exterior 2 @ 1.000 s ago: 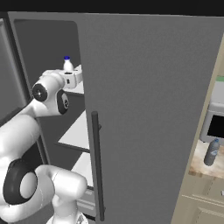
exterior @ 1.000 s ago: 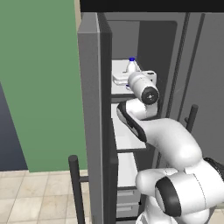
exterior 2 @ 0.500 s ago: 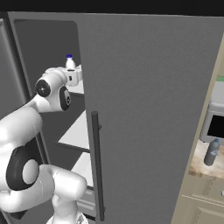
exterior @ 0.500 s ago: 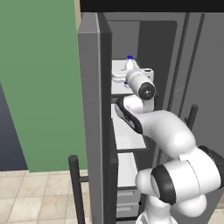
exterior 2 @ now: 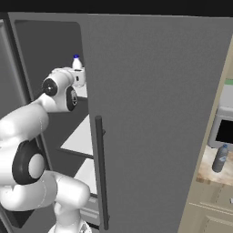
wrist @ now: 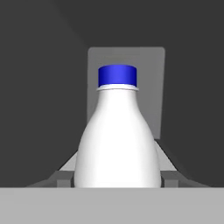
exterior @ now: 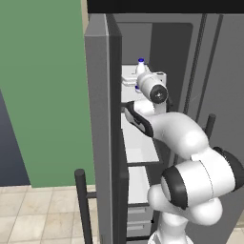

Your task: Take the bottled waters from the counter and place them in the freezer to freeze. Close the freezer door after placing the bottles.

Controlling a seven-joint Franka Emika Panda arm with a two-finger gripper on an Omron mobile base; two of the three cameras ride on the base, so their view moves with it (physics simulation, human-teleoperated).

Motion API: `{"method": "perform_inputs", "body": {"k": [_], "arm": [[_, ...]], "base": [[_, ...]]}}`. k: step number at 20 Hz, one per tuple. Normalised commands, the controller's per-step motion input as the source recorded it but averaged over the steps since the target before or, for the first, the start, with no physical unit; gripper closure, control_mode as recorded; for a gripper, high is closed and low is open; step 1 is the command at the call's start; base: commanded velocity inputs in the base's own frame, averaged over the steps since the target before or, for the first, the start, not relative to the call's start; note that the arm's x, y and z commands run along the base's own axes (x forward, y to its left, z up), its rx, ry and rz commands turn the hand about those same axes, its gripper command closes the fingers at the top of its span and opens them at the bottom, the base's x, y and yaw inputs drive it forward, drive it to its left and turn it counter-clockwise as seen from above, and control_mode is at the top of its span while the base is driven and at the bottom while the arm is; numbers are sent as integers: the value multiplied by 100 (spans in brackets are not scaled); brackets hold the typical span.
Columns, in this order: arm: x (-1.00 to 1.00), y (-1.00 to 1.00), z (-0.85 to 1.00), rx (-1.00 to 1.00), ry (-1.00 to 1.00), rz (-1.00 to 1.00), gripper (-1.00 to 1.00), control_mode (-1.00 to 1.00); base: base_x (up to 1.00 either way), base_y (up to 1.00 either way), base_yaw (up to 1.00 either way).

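My gripper is shut on the white bottled water with the blue cap, holding it upright inside the open freezer at the top white shelf. From the right, the same bottle shows just beyond the hand. In the hand view the bottle stands close and centred against the dark back wall. The freezer door stands open at the left, seen edge-on. The grey bottled water stands on the counter at the far right.
Lower white shelves and grey drawers sit under the arm inside the freezer. The plain grey door with its dark bar handle stays shut on the right. A microwave stands behind the counter bottle. A green wall lies left.
The arm has stretched a little deeper into the freezer with the white bottle, and the elbow has straightened. The grey bottle has not moved.
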Motion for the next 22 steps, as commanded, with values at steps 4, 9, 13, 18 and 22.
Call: {"method": "perform_inputs", "body": {"k": [4,9,13,18,22], "arm": [[41,-7,-21,0,0,0,100,-100],[37,-6,-29,0,0,0,100,-100],[24,-3,-31,0,-1,0,100,-100],[3,0,-34,0,-3,0,100,-100],[0,0,-41,0,-2,0,100,-100]], "base": [[0,0,0],[0,0,0],[0,0,0],[0,0,0],[0,0,0]]}}
